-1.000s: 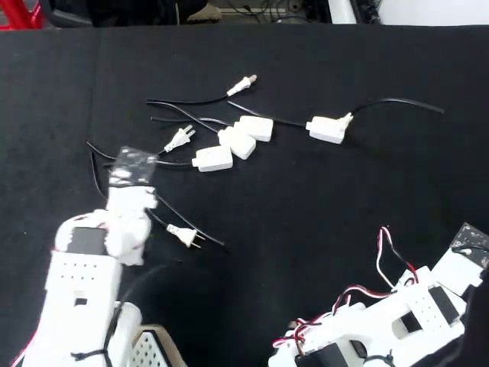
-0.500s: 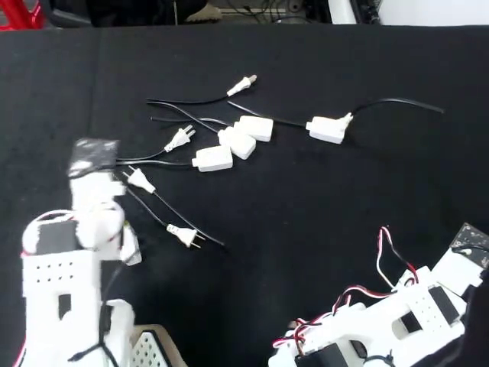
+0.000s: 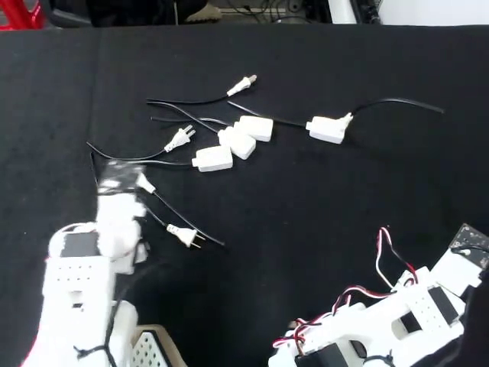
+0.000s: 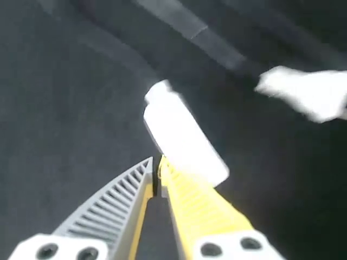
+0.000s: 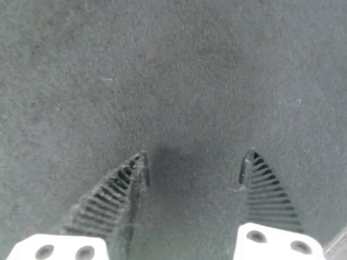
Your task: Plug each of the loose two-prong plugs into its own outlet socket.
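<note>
Several white two-prong plugs on black cords lie on the black cloth: one (image 3: 179, 138) by the sockets, one (image 3: 241, 84) farther back, one (image 3: 183, 235) nearer the front, and one (image 3: 144, 182) beside my left gripper (image 3: 118, 180). Three white sockets (image 3: 237, 142) sit clustered mid-table, with a fourth socket (image 3: 327, 128) to their right. In the left wrist view my left gripper (image 4: 157, 161) is shut, and a white socket (image 4: 181, 135) lies just past its tips, against the yellow finger (image 4: 190, 200). My right gripper (image 5: 195, 160) stands open over bare cloth at the front right.
Black cords (image 3: 176, 102) trail across the left and middle of the table. A blurred white piece (image 4: 309, 92) lies beyond the socket in the left wrist view. The right arm (image 3: 397, 317) with its red and white wires rests at the front right corner.
My left arm swung left, uncovering the plug beside it, then came back right toward that plug. The right arm has not moved.
</note>
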